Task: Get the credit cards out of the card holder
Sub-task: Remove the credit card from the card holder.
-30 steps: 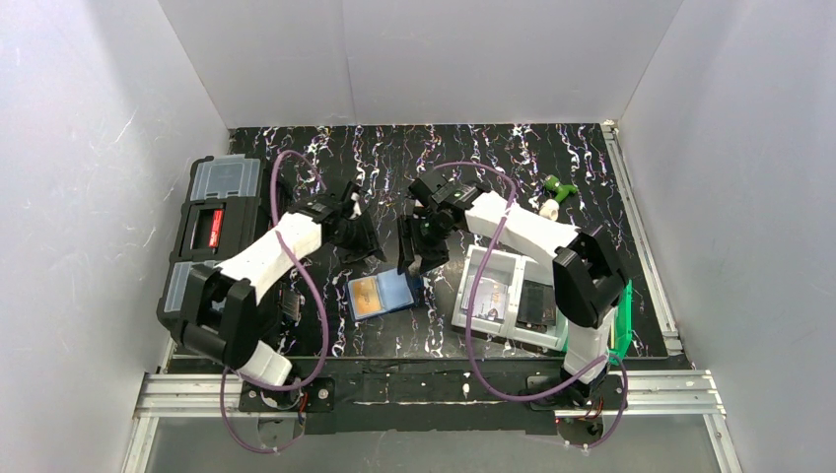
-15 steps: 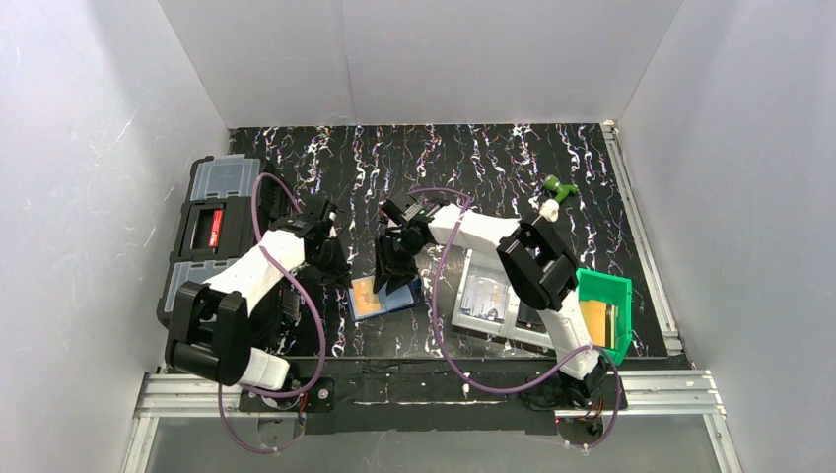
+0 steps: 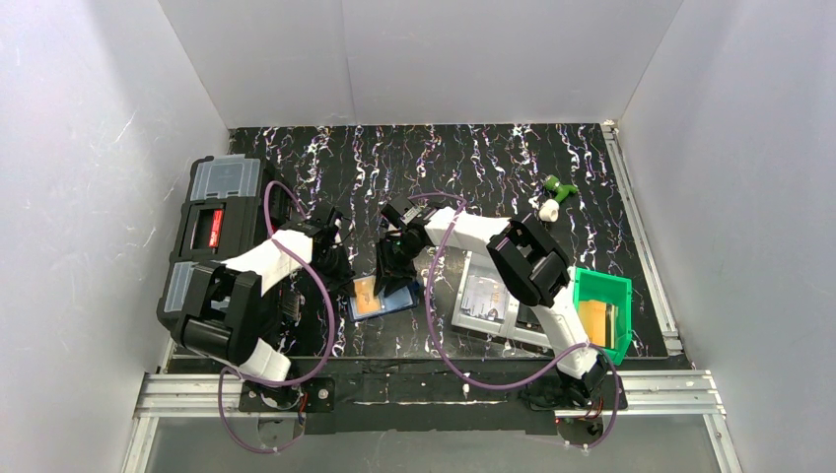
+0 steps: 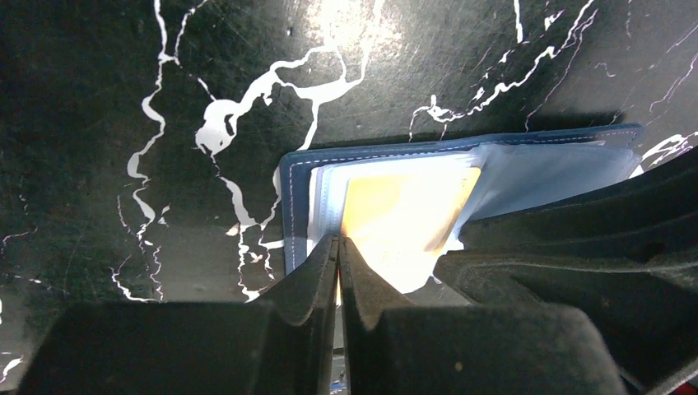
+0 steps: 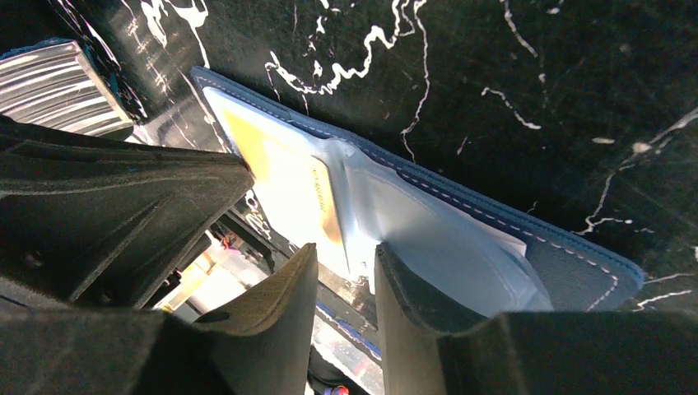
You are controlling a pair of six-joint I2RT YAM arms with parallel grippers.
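Top view: the card holder (image 3: 404, 301) lies open and flat on the table (image 3: 513, 168), near the middle, between your two arms. Its long axis runs left-right, the right end a touch farther. A gold credit card (image 3: 365, 298) sits in its left half, long side looking roughly near-far. The left gripper (image 3: 342, 276) is over the left edge and the right gripper (image 3: 394, 278) over the fold. The white tray (image 3: 473, 258) is just right of the holder.

Left wrist: the left gripper (image 4: 337, 243) is clenched, fingertips pressed together right at the card's (image 4: 403, 214) edge, inside the navy rim (image 4: 286, 206). You can't tell from here whether the card edge is actually pinched.

Right wrist: the right gripper (image 5: 347, 263) has its jaws apart with a clear gap, straddling the edge of the clear sleeve (image 5: 428, 239) beside the card (image 5: 280, 177). It isn't closed on anything that you can see.

Handling, my read: the card is light, stiff, thin and slick, so take it by an exposed edge or corner and pull flat, along the sleeve. The holder is soft and light and will likely drag with the card, so pin the sleeve side down. The plastic sleeve is floppy and creases easily.
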